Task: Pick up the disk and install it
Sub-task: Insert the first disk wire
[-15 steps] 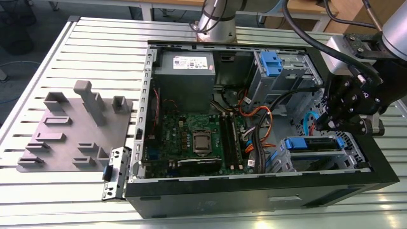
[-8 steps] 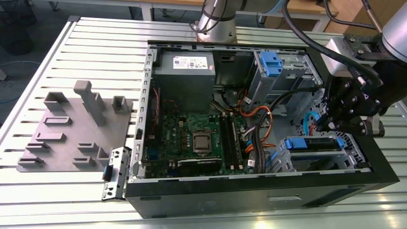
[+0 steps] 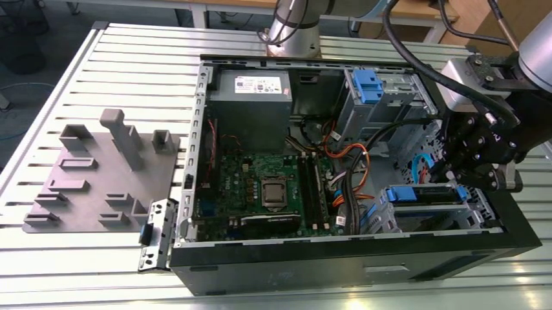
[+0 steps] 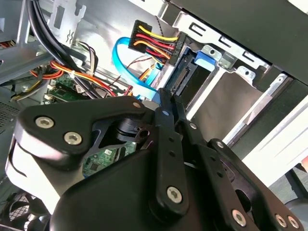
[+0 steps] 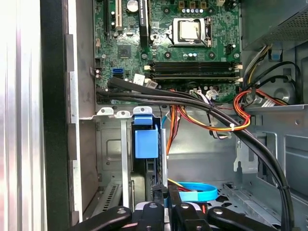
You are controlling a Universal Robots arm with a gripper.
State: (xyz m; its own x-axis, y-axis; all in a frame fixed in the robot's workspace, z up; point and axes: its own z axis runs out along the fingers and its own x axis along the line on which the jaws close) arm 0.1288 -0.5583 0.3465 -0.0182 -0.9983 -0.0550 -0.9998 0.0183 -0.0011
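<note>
Computer case [image 3: 345, 258]: open, lying on a slatted table [image 3: 103, 64]. Motherboard [image 3: 258, 187]: green, on the case floor. Disk [image 3: 423, 194]: blue-framed, seated in the drive bay at the exterior view's right, near the case's front. Gripper [image 3: 470, 174]: black, just above the disk, fingers [image 4: 168, 113] together, holding nothing.

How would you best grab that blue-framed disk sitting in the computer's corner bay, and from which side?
Probably by the blue carrier frame along the disk's edges, coming down through the case's open side. The disk stands on edge in a metal bay whose walls block its sides.
</note>
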